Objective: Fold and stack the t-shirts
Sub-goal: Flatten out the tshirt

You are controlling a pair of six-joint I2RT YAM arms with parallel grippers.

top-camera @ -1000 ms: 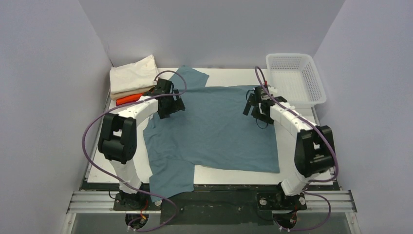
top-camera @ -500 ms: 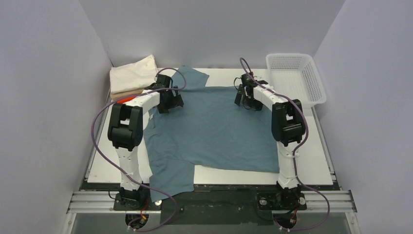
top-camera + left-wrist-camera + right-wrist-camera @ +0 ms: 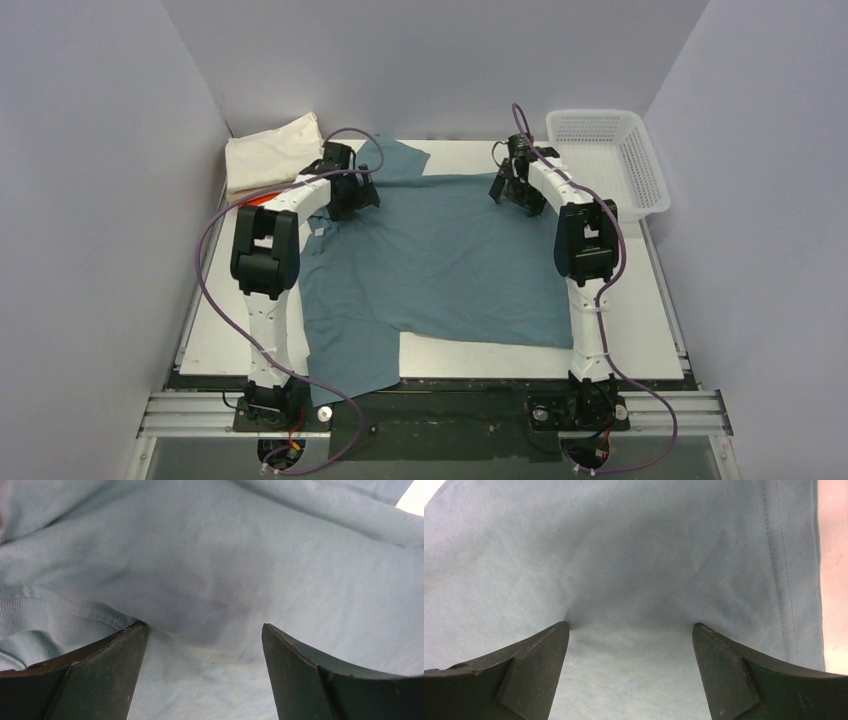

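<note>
The large teal-blue t-shirt (image 3: 440, 260) lies spread flat across the table, one sleeve hanging over the near edge. My left gripper (image 3: 348, 192) is open, fingertips pressed down on the shirt near its ribbed collar (image 3: 45, 615) at the far left. My right gripper (image 3: 517, 188) is open, fingertips pressed on the shirt's far right part, beside its stitched hem (image 3: 781, 570). The cloth (image 3: 210, 580) fills both wrist views (image 3: 634, 570). A folded cream shirt (image 3: 270, 155) tops a stack at the far left, with an orange-red one (image 3: 258, 203) showing beneath.
A white plastic mesh basket (image 3: 610, 160) stands at the far right corner. Bare white table (image 3: 640, 320) shows right of the shirt and at the near left. Grey walls enclose three sides.
Both arms have reached farther toward the back of the table, and both grippers now press on the shirt's far edge. The shirt has shifted slightly.
</note>
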